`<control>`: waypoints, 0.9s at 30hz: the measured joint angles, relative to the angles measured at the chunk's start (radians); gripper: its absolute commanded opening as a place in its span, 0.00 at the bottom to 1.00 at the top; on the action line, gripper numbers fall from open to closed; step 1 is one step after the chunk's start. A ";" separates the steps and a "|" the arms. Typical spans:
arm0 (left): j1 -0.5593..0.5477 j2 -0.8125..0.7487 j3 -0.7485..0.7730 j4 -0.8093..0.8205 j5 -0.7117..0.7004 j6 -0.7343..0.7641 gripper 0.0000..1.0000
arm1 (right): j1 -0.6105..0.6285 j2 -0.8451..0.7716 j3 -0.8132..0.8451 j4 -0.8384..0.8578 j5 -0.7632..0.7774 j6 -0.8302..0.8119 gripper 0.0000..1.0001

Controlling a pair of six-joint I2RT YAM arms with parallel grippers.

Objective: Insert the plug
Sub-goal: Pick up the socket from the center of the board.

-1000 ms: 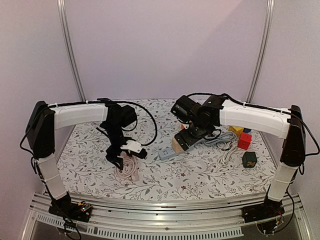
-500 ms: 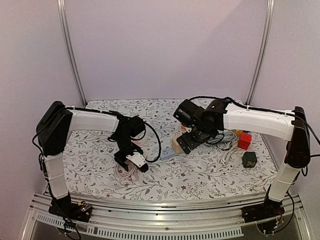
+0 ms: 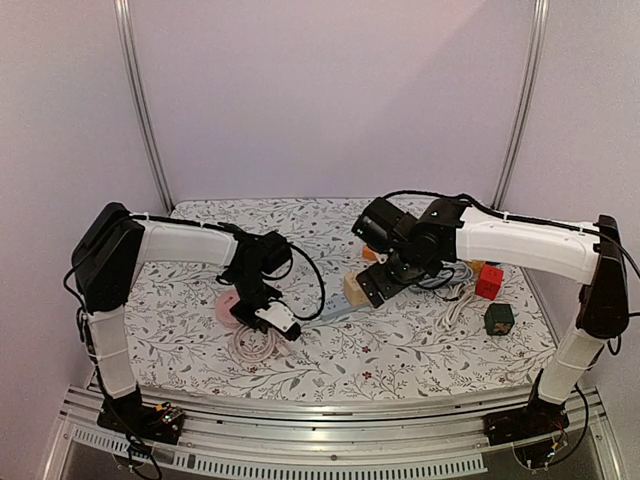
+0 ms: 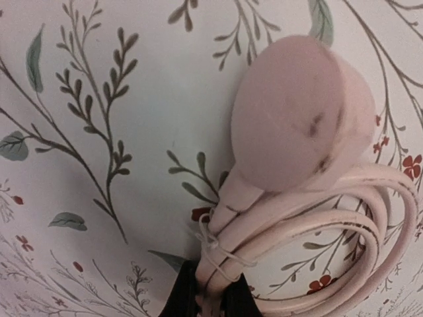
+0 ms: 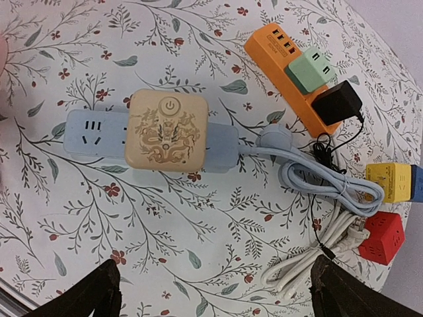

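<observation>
left hand (image 4: pixel 208 300) clamped on pink cord bundle (image 4: pixel 317 218) just behind round pink head (image 4: pixel 301 115), left side of counter (image 3: pixel 400 345), well apart from blue power strip (image 5: pixel 89 132) | right hand (image 5: pixel 221 290) apart above strip | risk: cord grip lets plug swivel, prongs miss socket

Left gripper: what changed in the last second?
The left gripper came down onto the pink cord bundle and shut on it just behind the round pink head. The right arm drifted slightly right. The right gripper stayed open above the blue power strip; the strip and red cube did not move.
</observation>
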 measured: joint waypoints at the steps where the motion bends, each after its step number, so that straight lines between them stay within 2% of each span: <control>1: 0.000 0.000 0.008 -0.005 0.003 -0.024 0.00 | 0.000 -0.010 -0.004 0.001 0.004 0.000 0.99; 4: 0.005 0.000 0.097 -0.073 0.033 -0.122 0.00 | 0.000 -0.060 -0.028 0.017 0.016 -0.014 0.99; 8: 0.027 -0.009 0.384 -0.215 0.186 -0.317 0.00 | -0.003 -0.212 -0.111 0.090 0.009 -0.065 0.99; 12: 0.042 -0.093 0.596 -0.254 0.293 -0.553 0.00 | -0.010 -0.426 -0.240 0.260 -0.071 -0.135 0.99; 17: 0.069 -0.188 0.797 -0.264 0.374 -0.890 0.00 | -0.013 -0.623 -0.416 0.592 -0.237 -0.224 0.99; 21: 0.088 -0.210 0.898 -0.229 0.321 -1.107 0.00 | 0.001 -0.553 -0.401 0.795 -0.282 -0.201 0.99; 27: 0.090 -0.209 0.961 -0.158 0.133 -1.305 0.00 | 0.048 -0.305 -0.293 1.102 -0.262 -0.007 0.99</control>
